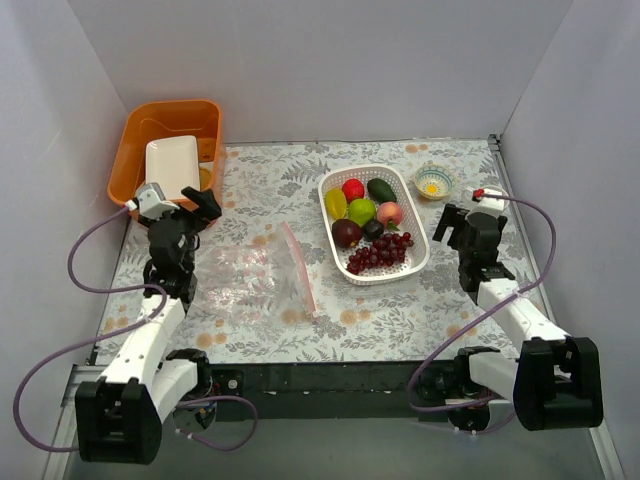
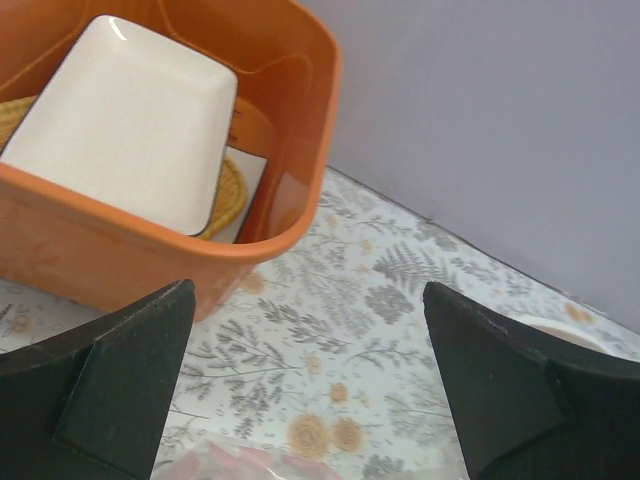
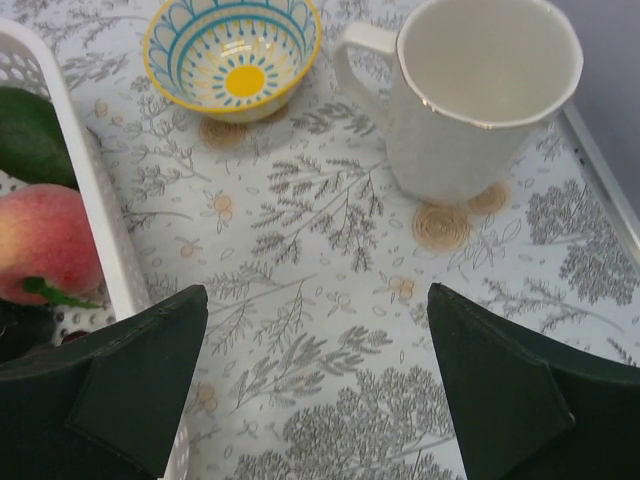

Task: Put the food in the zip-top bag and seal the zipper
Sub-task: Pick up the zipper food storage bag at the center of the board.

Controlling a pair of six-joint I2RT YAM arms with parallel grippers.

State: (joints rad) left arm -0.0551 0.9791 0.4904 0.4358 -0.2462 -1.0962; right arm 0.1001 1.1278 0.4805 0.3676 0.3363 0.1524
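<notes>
Floral tablecloth (image 1: pixel 400 320) carries the zip-top bag (image 1: pixel 250 275) flat just left of the white basket (image 1: pixel 420 262), with its pink zipper (image 1: pixel 300 265) on the basket-side edge, running near to far. By the bag's far-left corner the left gripper (image 1: pixel 205 208) hovers, jaws wide and empty, clearly the higher. Just right of the basket holding the food (image 1: pixel 362 212), the right gripper (image 1: pixel 447 228) is equally wide.

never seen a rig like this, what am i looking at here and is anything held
The left arm and right arm are robot arms bolted at the table's near edge. One picture looks down from above; the other two come from wrist cameras, the black shapes below being each arm's open jaws. On the table lie a clear zip-top bag, a white basket of toy fruit, an orange bin, a patterned bowl and a white mug. Nothing is held.
</notes>
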